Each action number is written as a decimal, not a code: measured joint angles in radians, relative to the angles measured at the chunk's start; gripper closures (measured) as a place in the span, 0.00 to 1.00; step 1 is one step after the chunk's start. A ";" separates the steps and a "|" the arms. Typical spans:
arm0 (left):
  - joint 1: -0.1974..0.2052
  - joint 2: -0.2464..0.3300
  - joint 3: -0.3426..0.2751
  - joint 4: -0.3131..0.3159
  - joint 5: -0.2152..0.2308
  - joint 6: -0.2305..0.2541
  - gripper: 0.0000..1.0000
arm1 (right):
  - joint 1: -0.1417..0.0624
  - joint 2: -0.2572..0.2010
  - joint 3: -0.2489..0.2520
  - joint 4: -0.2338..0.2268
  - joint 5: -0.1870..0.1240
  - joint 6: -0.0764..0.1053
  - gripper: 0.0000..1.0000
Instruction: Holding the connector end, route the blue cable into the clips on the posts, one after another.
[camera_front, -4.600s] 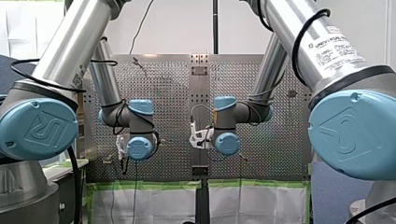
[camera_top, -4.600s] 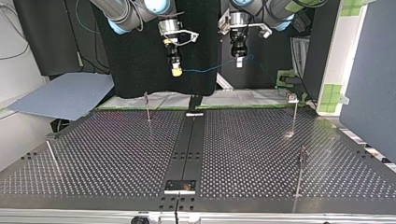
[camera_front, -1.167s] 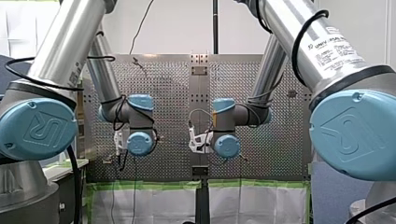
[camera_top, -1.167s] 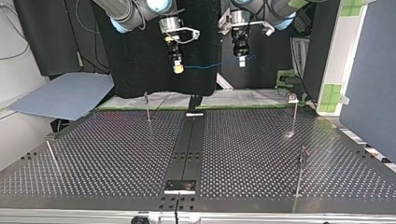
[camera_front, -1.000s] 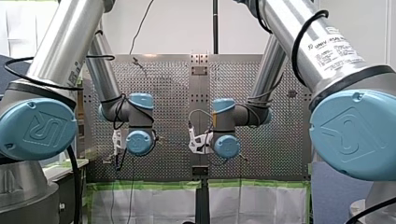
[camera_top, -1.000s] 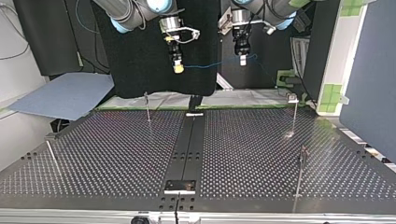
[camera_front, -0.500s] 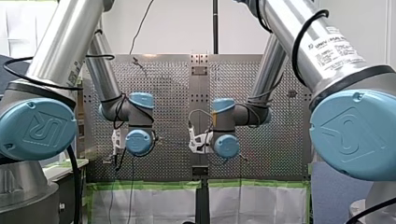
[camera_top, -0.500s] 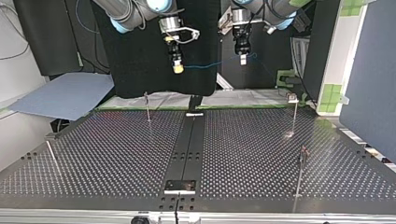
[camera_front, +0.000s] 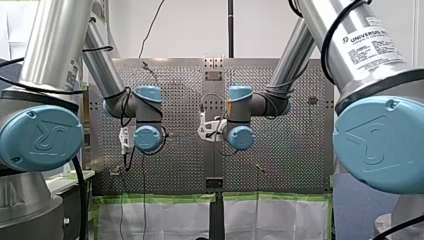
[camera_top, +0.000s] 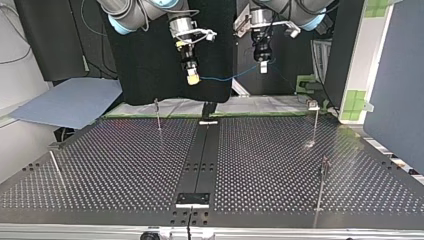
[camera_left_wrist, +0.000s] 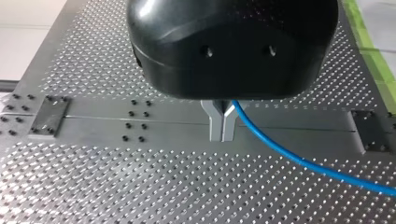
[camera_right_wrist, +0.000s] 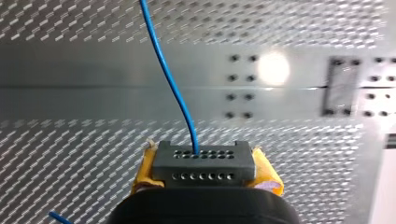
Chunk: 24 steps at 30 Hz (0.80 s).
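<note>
Right pincer: yellow pads clamp the grey connector from both sides. The connector's holed face points ahead, away from the wrist. The blue cable leaves that face and runs crosswise in the top view, sagging slightly, to the left pincer, whose metal fingers are pressed together on it. The whole span hangs in the air over the table.
</note>
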 joint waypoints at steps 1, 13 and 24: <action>0.002 0.008 0.000 -0.008 0.000 -0.002 1.00 | -0.001 -0.009 -0.002 0.001 -0.005 0.002 1.00; 0.050 0.113 0.006 -0.080 -0.036 -0.012 1.00 | -0.001 -0.120 -0.088 0.084 -0.020 0.004 1.00; 0.156 0.224 0.046 -0.180 0.049 -0.001 1.00 | 0.001 -0.127 -0.123 0.122 -0.044 0.009 1.00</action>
